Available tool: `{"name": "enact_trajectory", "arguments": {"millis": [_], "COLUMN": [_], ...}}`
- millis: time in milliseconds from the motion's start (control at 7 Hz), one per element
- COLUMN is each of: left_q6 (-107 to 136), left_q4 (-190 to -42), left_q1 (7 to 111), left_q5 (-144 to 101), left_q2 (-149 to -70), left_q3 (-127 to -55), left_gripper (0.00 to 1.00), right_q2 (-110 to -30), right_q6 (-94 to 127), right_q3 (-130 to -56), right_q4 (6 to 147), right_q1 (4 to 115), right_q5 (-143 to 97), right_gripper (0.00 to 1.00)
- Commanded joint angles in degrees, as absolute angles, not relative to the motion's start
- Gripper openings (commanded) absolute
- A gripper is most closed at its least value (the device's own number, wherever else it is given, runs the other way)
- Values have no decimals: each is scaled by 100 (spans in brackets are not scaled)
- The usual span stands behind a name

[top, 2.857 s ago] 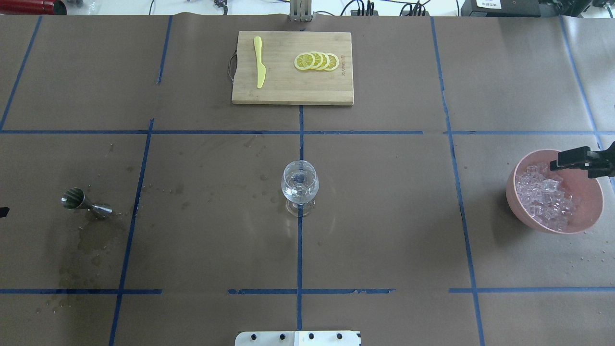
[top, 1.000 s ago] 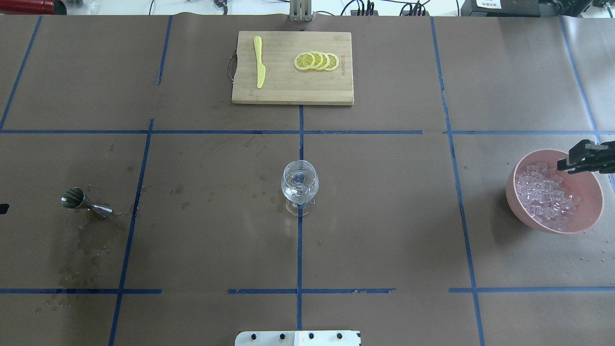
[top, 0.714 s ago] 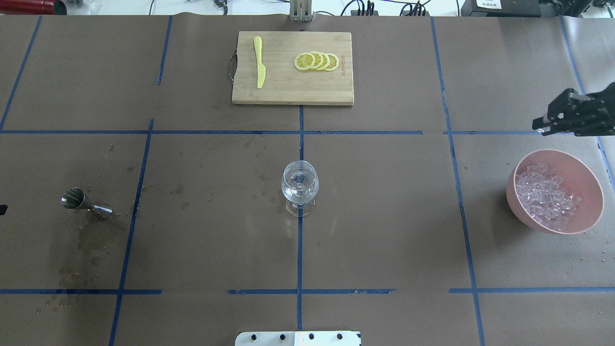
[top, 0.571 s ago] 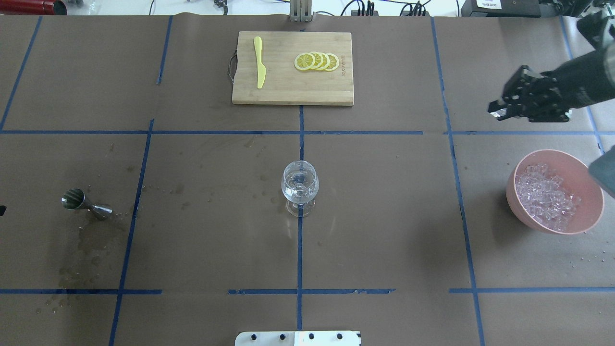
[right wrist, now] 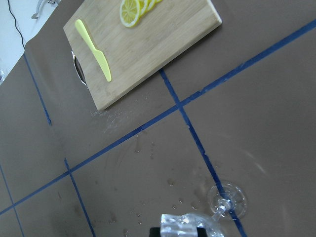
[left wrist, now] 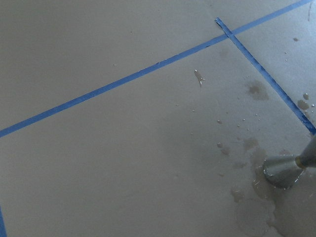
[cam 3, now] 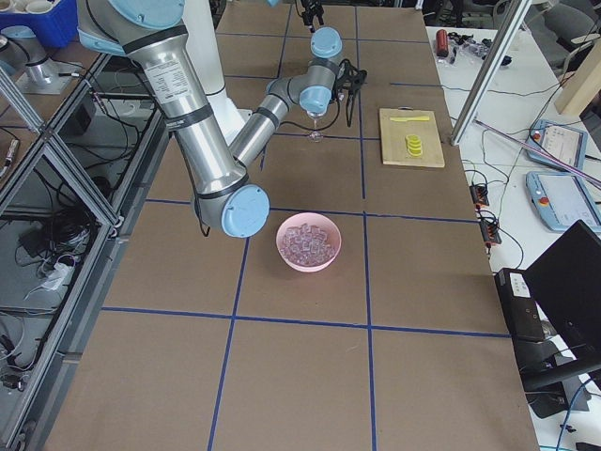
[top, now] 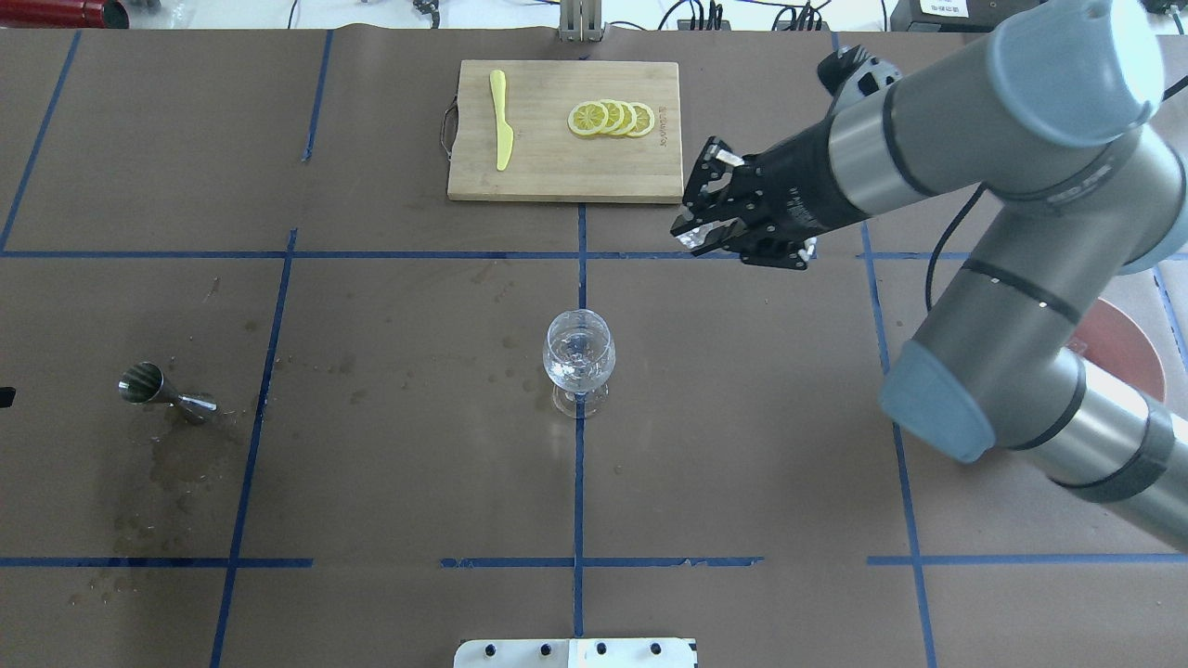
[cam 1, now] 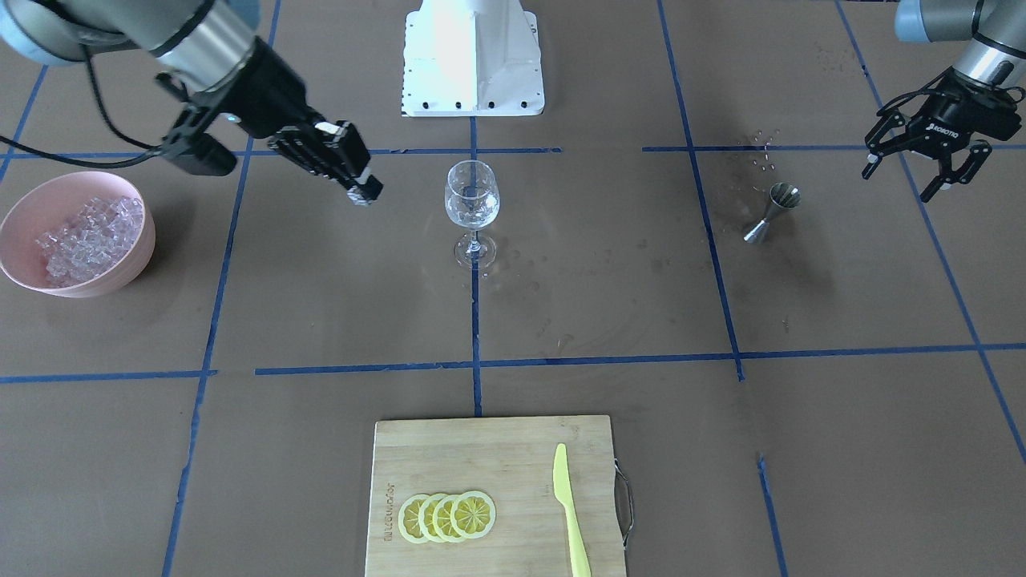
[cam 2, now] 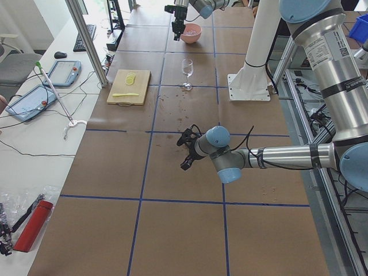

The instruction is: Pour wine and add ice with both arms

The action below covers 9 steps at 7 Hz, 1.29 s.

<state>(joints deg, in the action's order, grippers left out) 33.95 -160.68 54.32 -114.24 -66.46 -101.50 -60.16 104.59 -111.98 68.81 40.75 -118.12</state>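
Observation:
My right gripper (top: 698, 234) is shut on a clear ice cube (right wrist: 185, 226) and hangs above the table, beyond and to the right of the wine glass (top: 578, 357). In the front view it (cam 1: 365, 191) is left of the glass (cam 1: 471, 196). The glass stands upright at the centre with a little colourless wine in it. The pink bowl (cam 1: 120, 268) holds a heap of ice (cam 1: 84, 232); in the overhead view my right arm covers most of the bowl (top: 1128, 348). My left gripper (cam 1: 910, 172) is open and empty, out beside the steel jigger (cam 1: 773, 210).
A wooden cutting board (top: 566, 176) with lemon slices (top: 613, 119) and a yellow knife (top: 501, 121) lies at the far middle. The jigger (top: 153, 390) stands upright by dark wet marks (top: 176, 464). The white pedestal (cam 1: 473, 56) is at the robot's edge.
My right gripper rose out of the ice bowl with a cube and swung left across the table to a spot near the glass. The glass, jigger and left gripper have stayed put.

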Motion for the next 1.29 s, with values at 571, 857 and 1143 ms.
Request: {"name": "enact_trajectory", "arguments": {"millis": [571,857,1143], "left_q6": [3586,3595,3603], "left_q4": [-16145,-16154,-16154], "left_q1": [5432,5432,5432], "left_q5": [-11417,-11417,-11417], "left_q2": [-6653,-6653,-6645], "left_q3": [-10143,-10151,-10151], "left_gripper": [99,99,99], "right_q2": [-5546,-5537,-5528], "right_q6": [10556,10556,10556], "right_q3": [-11127,-11127,-11118], "right_q4": [7383,7374,7383], "right_q1": [2997,2997,2997], "right_q5": [-10626,-10626,-10626], "right_gripper": [0,53,84]}}
